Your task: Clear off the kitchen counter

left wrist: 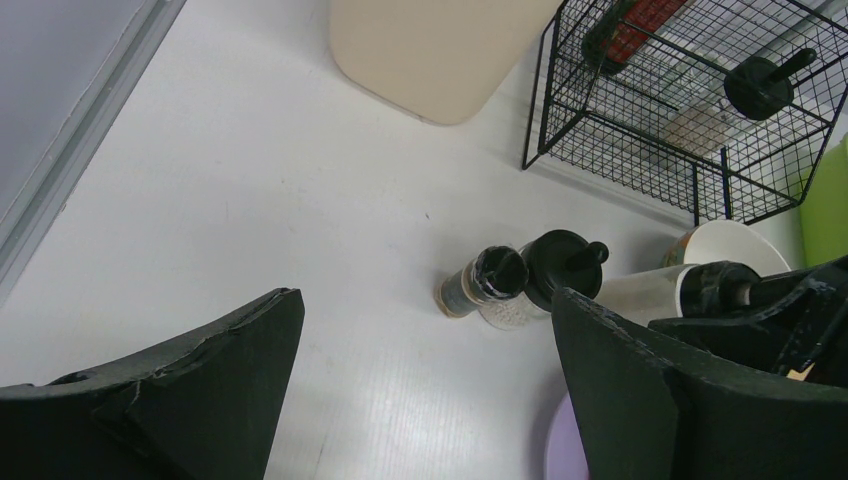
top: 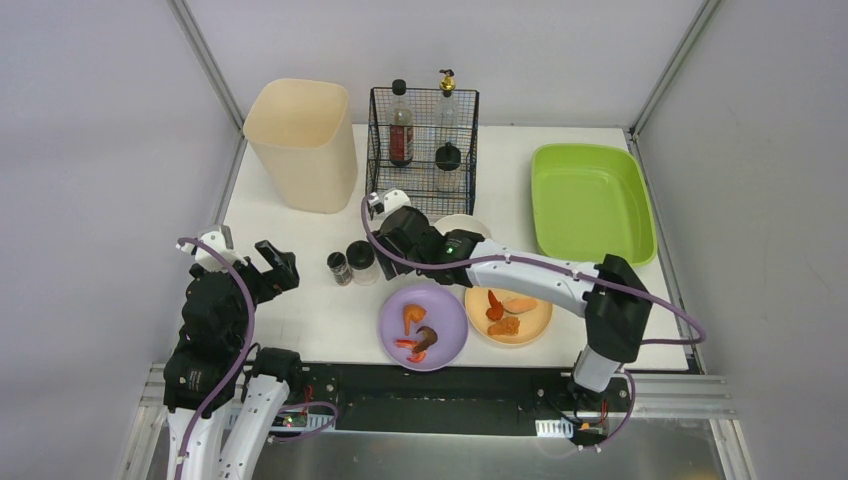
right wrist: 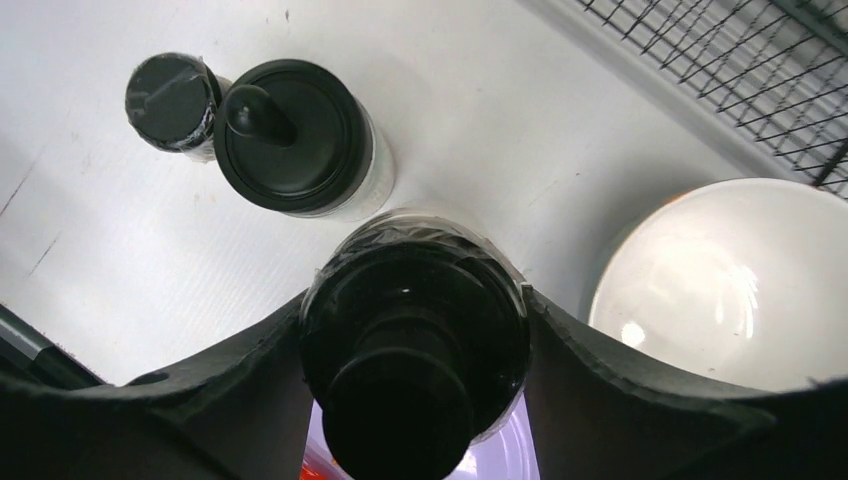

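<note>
Right fingers (right wrist: 230,400): closed on a clear, black-capped shaker (right wrist: 415,340), one finger against each side.
Just beyond the fingertips: black-lidded jar (right wrist: 295,140), with a small dark-capped bottle (right wrist: 170,100) just beside it.
Beside one finger: white bowl (right wrist: 730,280).
Farther ahead: wire basket (right wrist: 740,50).
Left fingers (left wrist: 200,390): spread wide, holding nothing.
Bench (left wrist: 250,200): white, below and ahead of both pairs, carrying jar, bottle, bowl and basket.

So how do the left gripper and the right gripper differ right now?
The left gripper is wide open and empty; the right gripper is closed on a black-lidded jar. The left gripper hangs over bare counter; the right gripper is beside the white bowl. Both are black.
</note>
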Controlling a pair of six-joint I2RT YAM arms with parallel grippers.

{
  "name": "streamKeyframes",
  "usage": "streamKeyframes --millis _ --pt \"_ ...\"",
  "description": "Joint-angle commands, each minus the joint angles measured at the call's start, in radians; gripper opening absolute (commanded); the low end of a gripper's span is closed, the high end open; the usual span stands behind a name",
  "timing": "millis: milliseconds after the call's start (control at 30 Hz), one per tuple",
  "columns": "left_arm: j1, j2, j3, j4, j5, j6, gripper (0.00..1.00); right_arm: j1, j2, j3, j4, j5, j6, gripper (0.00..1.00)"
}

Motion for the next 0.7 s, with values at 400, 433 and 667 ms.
streamKeyframes --millis 400,433,667 --pt "0.011 0.008 -0.003 0.030 0.020 0.015 0.99 -0.122 -0.088 0.191 0.017 0.084 -0.057 0.41" --pt "0.011 0.008 -0.003 0.030 0.019 0.015 0.99 -0.135 -0.085 0.203 0.023 0.085 -0.057 0.42" --pt "0.011 0.009 -0.003 0.030 0.015 0.016 0.99 -0.219 -0.010 0.333 0.059 0.130 -0.057 0.42"
